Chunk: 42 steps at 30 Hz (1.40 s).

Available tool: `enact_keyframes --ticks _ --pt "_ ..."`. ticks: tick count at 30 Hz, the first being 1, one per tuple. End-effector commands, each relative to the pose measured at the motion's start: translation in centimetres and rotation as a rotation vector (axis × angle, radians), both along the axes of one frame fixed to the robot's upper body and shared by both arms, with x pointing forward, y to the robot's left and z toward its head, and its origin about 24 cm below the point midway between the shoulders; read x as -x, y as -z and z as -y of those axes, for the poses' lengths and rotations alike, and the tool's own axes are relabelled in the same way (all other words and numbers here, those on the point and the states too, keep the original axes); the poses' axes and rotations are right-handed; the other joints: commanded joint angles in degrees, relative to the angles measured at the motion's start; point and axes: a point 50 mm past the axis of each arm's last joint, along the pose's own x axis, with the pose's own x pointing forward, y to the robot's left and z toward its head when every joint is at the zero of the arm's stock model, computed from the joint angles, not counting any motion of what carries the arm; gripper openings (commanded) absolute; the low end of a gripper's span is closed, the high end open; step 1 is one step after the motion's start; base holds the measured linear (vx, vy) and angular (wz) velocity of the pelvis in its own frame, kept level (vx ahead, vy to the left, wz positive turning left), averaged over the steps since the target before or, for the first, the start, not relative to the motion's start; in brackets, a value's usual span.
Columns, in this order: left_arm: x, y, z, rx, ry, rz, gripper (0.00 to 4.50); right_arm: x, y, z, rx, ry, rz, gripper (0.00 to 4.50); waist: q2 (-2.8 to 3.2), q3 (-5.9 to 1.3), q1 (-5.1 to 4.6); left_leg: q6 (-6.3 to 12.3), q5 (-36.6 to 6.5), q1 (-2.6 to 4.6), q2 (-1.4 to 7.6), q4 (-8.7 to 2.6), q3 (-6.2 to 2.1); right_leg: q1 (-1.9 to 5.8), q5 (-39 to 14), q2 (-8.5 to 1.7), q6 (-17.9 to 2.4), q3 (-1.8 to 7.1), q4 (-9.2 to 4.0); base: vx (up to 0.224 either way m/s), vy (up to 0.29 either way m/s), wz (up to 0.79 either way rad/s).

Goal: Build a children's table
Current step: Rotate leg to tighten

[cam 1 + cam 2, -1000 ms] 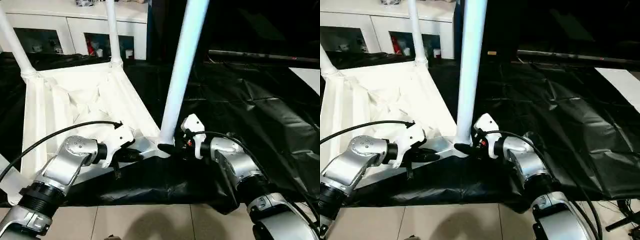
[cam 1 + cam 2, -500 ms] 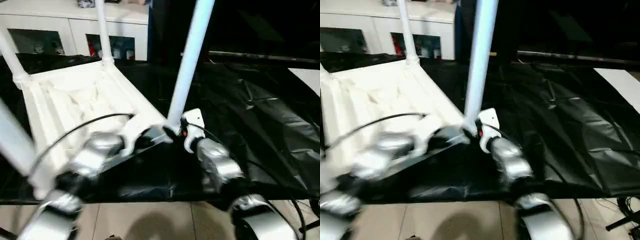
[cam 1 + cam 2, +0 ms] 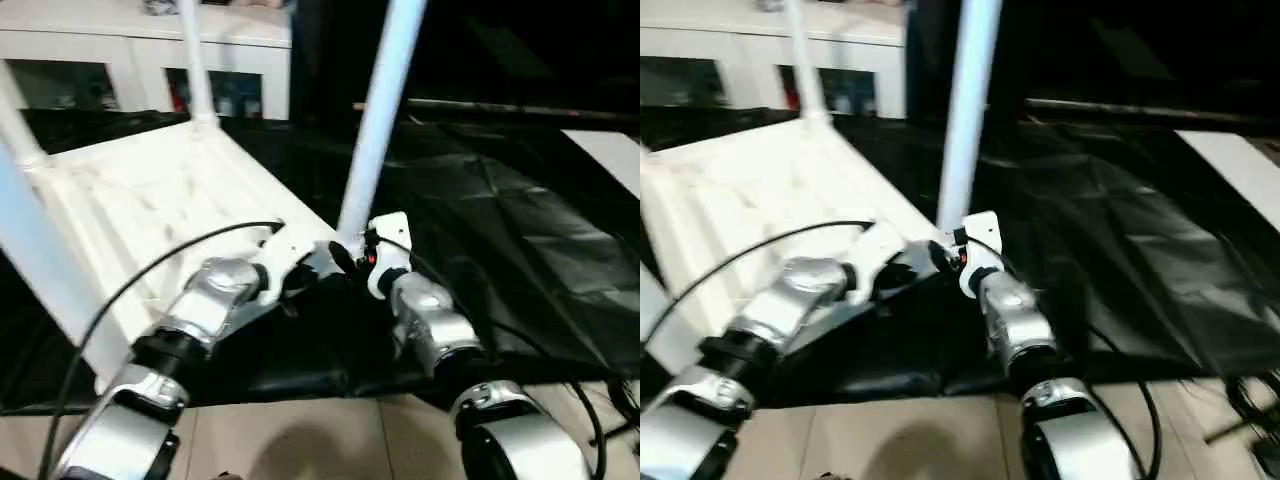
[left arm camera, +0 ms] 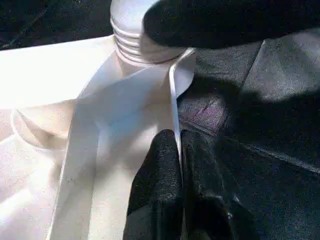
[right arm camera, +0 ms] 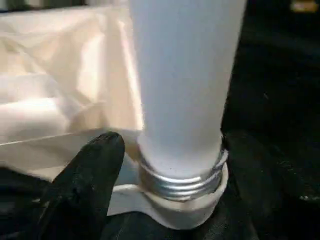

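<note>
**Seating the near-corner leg in its socket**

The children's table [image 3: 150, 200] lies upside down on the black cloth [image 3: 520, 240], ribbed underside up, with its legs standing up from the corner sockets. The near-right leg [image 3: 375, 120] rises from its corner socket [image 5: 175, 200], and the right wrist view shows the threaded collar at its base with some thread above the rim, so it looks not fully screwed home.

The left gripper [image 4: 179, 165] is pinched shut on the thin edge of the tabletop rim beside that socket, bracing the top. The right gripper [image 5: 150, 165] stands spread around the base of the leg, one finger [image 5: 90, 165] beside the collar; whether it presses the leg I cannot tell.

To do this well, keep the left hold firm so the top cannot spin, close the right fingers squarely on the leg just above the collar, keep the leg upright, and turn until the threads disappear.
</note>
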Motion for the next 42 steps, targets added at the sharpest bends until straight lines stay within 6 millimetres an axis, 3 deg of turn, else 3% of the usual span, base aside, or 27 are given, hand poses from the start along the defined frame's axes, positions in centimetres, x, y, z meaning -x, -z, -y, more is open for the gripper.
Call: enact_keyframes --ticks 1,3,5,6,7,8,9,10,11,12,13,14,15,16,17,18,19,20,25,35,42 --pt "0.6 0.5 -0.2 0.031 0.038 -0.008 0.00 -0.1 -0.8 0.4 0.010 -0.075 0.034 3.97 -0.35 -2.68 -0.08 1.25 -24.63 0.85 0.27 -3.61 -0.37 1.79 -38.17 -2.83 -0.80 0.22 -6.10 0.000 0.000 0.00" --pt "1.0 0.4 -1.1 0.037 0.084 -0.020 0.00 0.4 -1.3 2.0 0.078 -0.206 0.071 3.97 -0.32 -2.39 -0.13 1.38 -26.29 1.29 0.47 -3.46 -0.46 1.66 -39.59 -2.90 -0.24 -0.47 -6.86 0.000 0.000 0.00" --pt "1.3 0.2 -1.5 0.040 0.118 -0.025 0.00 0.8 -1.5 2.9 0.106 -0.282 0.078 3.97 0.08 -2.25 -0.27 1.29 -28.26 1.79 0.68 -3.44 -0.72 1.70 -39.98 -3.02 -0.18 -1.54 -7.35 0.000 0.000 0.00" --pt "1.4 0.1 -1.6 0.043 0.137 -0.027 0.00 1.1 -1.6 3.3 0.116 -0.319 0.079 3.97 0.57 -2.07 -0.48 1.12 -30.80 2.05 0.85 -3.62 -1.02 2.17 -39.53 -2.71 0.28 -2.69 -7.98 0.000 0.000 0.00" --pt "1.7 -0.1 -1.7 0.051 0.173 -0.036 0.00 1.5 -1.6 3.8 0.138 -0.374 0.078 3.97 0.92 -2.03 -0.91 1.09 -33.79 1.69 1.40 -4.19 -1.49 3.22 -37.25 -2.47 0.66 -3.91 -7.84 0.000 0.000 0.00" --pt "2.2 -0.3 -1.7 0.065 0.218 -0.051 0.00 1.9 -1.7 4.3 0.161 -0.425 0.073 3.97 1.63 -1.73 -0.84 0.89 -36.87 1.81 2.14 -5.00 -1.72 3.57 -35.61 -2.15 0.35 -4.52 -7.42 0.000 0.000 0.00" --pt "3.0 -0.5 -1.7 0.077 0.292 -0.088 0.00 2.5 -1.7 5.1 0.204 -0.490 0.072 3.97 2.91 -1.44 -0.18 -0.25 -46.37 -1.24 4.73 -9.25 -1.89 7.23 -23.98 -0.90 -2.25 -4.19 1.08 -0.072 -0.033 -0.06" --pt "3.1 -0.5 -1.7 0.078 0.298 -0.090 0.00 2.5 -1.7 5.1 0.208 -0.492 0.072 3.97 3.10 -1.44 1.79 -1.22 -50.56 -3.54 5.10 -10.62 -1.39 8.40 -14.58 -0.54 -3.64 -2.93 6.31 -0.034 -0.081 0.20" --pt "3.5 -0.6 -1.7 0.079 0.327 -0.104 0.00 2.6 -1.8 5.5 0.227 -0.492 0.077 3.97 1.42 -1.58 4.15 0.75 -47.92 -0.63 4.58 -11.07 1.94 4.89 -14.06 0.32 -3.66 0.32 7.76 -0.034 -0.081 0.20" --pt "3.6 -0.7 -1.7 0.078 0.330 -0.106 0.00 2.6 -1.9 5.6 0.229 -0.488 0.077 3.97 -2.43 -0.91 3.37 -0.80 -31.55 6.85 -0.20 1.50 1.60 -4.07 -51.87 -4.15 -0.55 1.39 -6.16 0.059 -0.142 0.23" --pt "3.7 -0.8 -1.8 0.071 0.325 -0.092 0.00 2.7 -2.0 5.9 0.226 -0.488 0.075 3.97 -3.31 -0.90 2.79 0.78 -14.62 5.40 0.19 6.82 0.64 -3.85 -70.89 -8.25 0.88 3.71 -9.48 0.066 -0.096 -0.17" --pt "3.7 -0.9 -1.9 0.071 0.318 -0.083 0.00 2.8 -2.2 6.0 0.220 -0.492 0.073 3.97 -1.99 -1.45 3.84 1.38 -10.12 2.09 0.58 4.32 -0.40 0.50 -65.83 -8.82 -0.15 4.72 -7.14 0.066 -0.096 -0.17" --pt "3.7 -1.0 -1.9 0.069 0.314 -0.077 0.00 2.8 -2.2 6.0 0.214 -0.494 0.073 3.97 -1.03 -2.56 4.61 -0.25 -7.71 -0.65 1.58 -1.26 -0.78 3.73 -45.69 -5.49 -1.50 3.26 -2.92 0.092 -0.006 -0.21" --pt "3.7 -1.0 -2.0 0.067 0.316 -0.079 0.00 2.8 -2.2 6.0 0.213 -0.492 0.075 3.97 -0.71 -3.68 4.10 0.37 -6.52 1.00 1.65 -2.03 -0.36 2.07 -20.54 -2.17 -5.05 2.35 0.06 0.070 -0.014 0.03" --pt "3.7 -1.0 -2.0 0.067 0.316 -0.079 0.00 2.8 -2.2 6.0 0.213 -0.492 0.075 3.97 -0.32 -3.88 3.80 0.77 -5.21 1.17 1.59 -2.02 -0.34 2.17 -11.07 -1.74 -7.67 2.20 0.99 0.070 -0.014 0.03" --pt "3.9 -0.9 -2.1 0.058 0.325 -0.085 0.00 3.0 -2.1 5.9 0.204 -0.499 0.069 3.97 -0.44 -3.22 3.03 2.07 -8.64 0.71 1.46 -2.52 0.10 2.24 -7.29 -1.40 -10.93 2.14 0.44 0.000 0.000 0.00" --pt "4.1 -1.0 -2.1 0.054 0.330 -0.088 0.00 3.1 -2.1 5.7 0.202 -0.513 0.067 3.97 -0.34 -2.71 2.82 1.73 -15.13 0.95 1.25 -2.45 0.49 1.67 -12.91 -1.50 -11.78 2.78 -0.37 0.000 0.000 0.00" --pt "4.2 -1.0 -2.2 0.053 0.334 -0.090 0.00 3.5 -2.1 5.4 0.194 -0.542 0.061 3.97 -0.46 -2.89 2.84 1.77 -16.41 1.05 1.13 -2.35 0.59 1.87 -14.87 -1.63 -11.54 2.87 -0.53 0.000 0.000 0.00" --pt "4.4 -1.4 -2.2 0.049 0.346 -0.091 0.00 3.6 -2.0 5.0 0.206 -0.558 0.060 3.97 -0.35 -2.99 2.78 1.74 -13.80 0.52 1.26 -2.69 0.56 2.14 -16.30 -1.95 -9.64 3.10 -0.81 0.000 0.000 0.00" --pt "4.2 -1.7 -2.4 0.029 0.344 -0.085 0.00 2.2 -2.0 3.9 0.204 -0.493 0.064 3.97 -0.13 -3.23 2.67 1.31 -10.99 0.36 1.16 -2.57 0.64 2.48 -10.96 -1.90 -10.94 3.05 -0.25 0.000 0.000 0.00" --pt "4.1 -1.7 -2.4 0.025 0.341 -0.081 0.00 2.0 -1.6 3.6 0.207 -0.496 0.051 3.32 -0.08 -3.29 2.75 1.34 -10.83 0.33 1.11 -2.48 0.67 2.73 -10.23 -1.96 -11.02 3.07 -0.17 0.000 0.000 0.00"
